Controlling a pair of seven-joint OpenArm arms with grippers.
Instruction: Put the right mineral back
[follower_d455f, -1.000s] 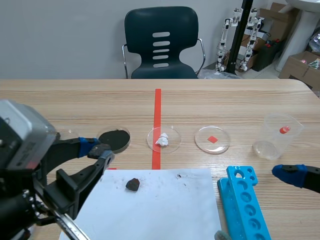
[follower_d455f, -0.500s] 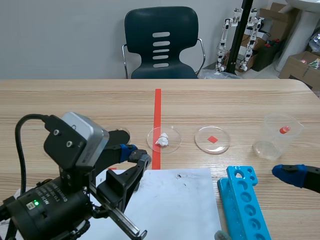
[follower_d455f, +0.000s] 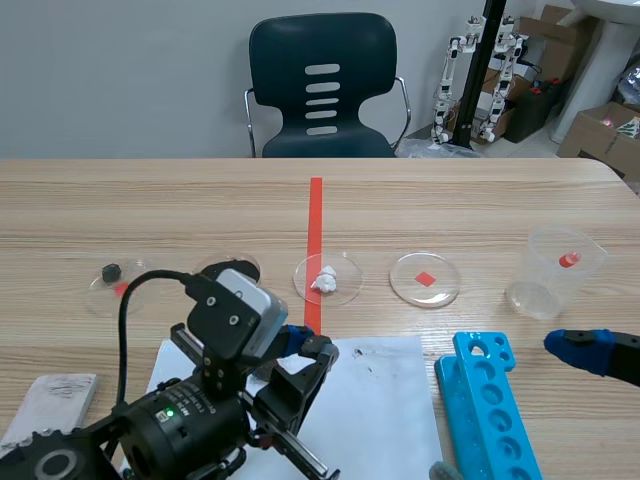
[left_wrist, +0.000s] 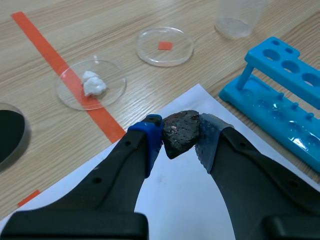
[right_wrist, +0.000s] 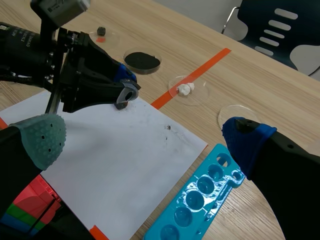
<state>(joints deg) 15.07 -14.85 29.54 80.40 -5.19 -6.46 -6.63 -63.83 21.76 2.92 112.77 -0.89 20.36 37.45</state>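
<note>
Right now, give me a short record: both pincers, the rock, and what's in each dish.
left pincer: shut on rock, over paper
right pincer: open, holds nothing
dishes, left to right in scene view: dark stone; black powder; white lump; empty dish with red mark
other: cup, blue rack

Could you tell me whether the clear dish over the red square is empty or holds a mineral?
Empty: only the red square shows through the clear dish; the dark mineral is in the left gripper.
</note>
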